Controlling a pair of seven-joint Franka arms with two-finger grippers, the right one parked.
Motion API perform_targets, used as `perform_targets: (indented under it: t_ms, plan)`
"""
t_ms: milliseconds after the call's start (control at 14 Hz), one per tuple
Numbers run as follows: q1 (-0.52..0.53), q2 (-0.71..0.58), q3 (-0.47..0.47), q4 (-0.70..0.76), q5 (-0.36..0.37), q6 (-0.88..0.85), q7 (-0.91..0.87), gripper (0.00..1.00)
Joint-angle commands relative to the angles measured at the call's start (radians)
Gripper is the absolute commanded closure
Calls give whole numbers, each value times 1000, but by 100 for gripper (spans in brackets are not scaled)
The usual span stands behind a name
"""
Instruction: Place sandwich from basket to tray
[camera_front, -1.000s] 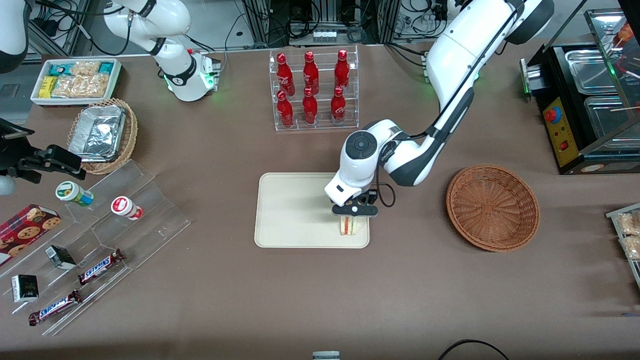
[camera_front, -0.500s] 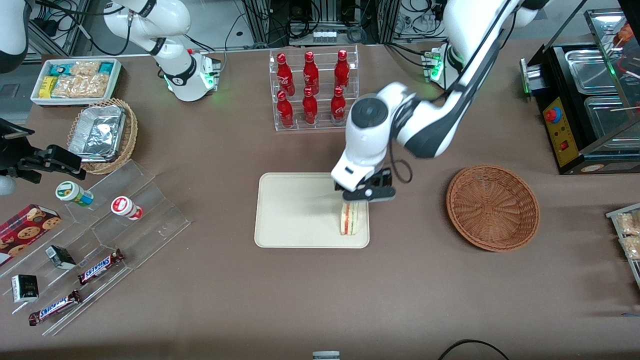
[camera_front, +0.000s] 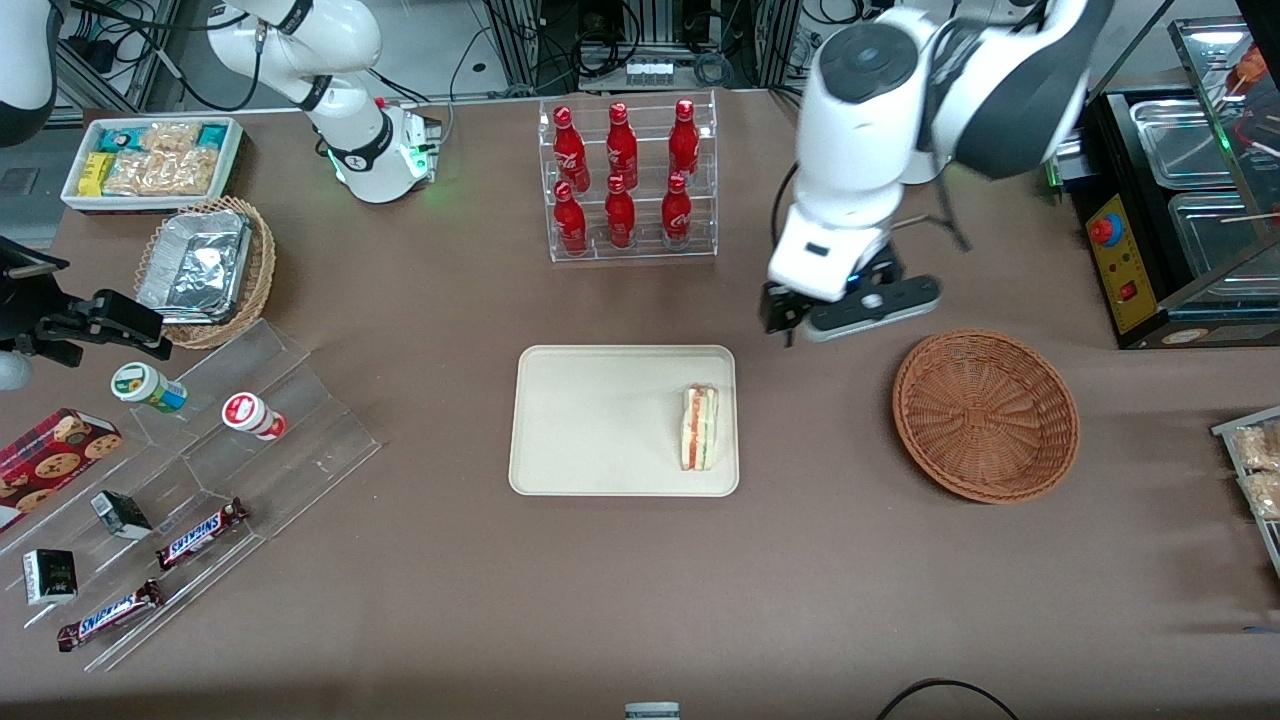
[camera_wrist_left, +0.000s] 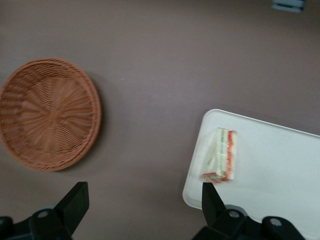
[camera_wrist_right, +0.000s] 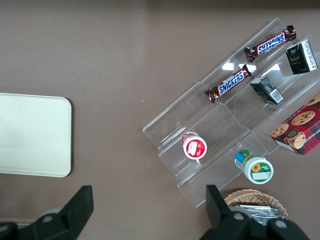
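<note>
The sandwich (camera_front: 700, 428) lies on the cream tray (camera_front: 600, 420), close to the tray's edge nearest the basket, with its red and green cut edge showing. The round reddish-brown basket (camera_front: 985, 415) stands beside the tray toward the working arm's end, with nothing in it. My gripper (camera_front: 848, 305) hangs raised above bare table, farther from the front camera than both tray and basket. It is open, with nothing between its fingers. The left wrist view shows the gripper (camera_wrist_left: 144, 200) over table, with the basket (camera_wrist_left: 47, 114), the sandwich (camera_wrist_left: 222, 156) and the tray (camera_wrist_left: 270, 170).
A clear rack of red bottles (camera_front: 628, 180) stands beside the raised arm. A black food warmer (camera_front: 1170, 200) sits at the working arm's end. Toward the parked arm's end are an acrylic snack stand (camera_front: 200, 480), a tan basket of foil containers (camera_front: 205, 270) and a white bin (camera_front: 150, 160).
The gripper has let go of the sandwich, leaving it on the tray. It has risen and swung away from the tray, farther from the front camera and toward the basket's end.
</note>
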Motion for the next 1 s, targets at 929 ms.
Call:
perform_targets:
  t_ms: [929]
  plan:
    - [133, -267, 355, -138, -207, -161, 596, 0]
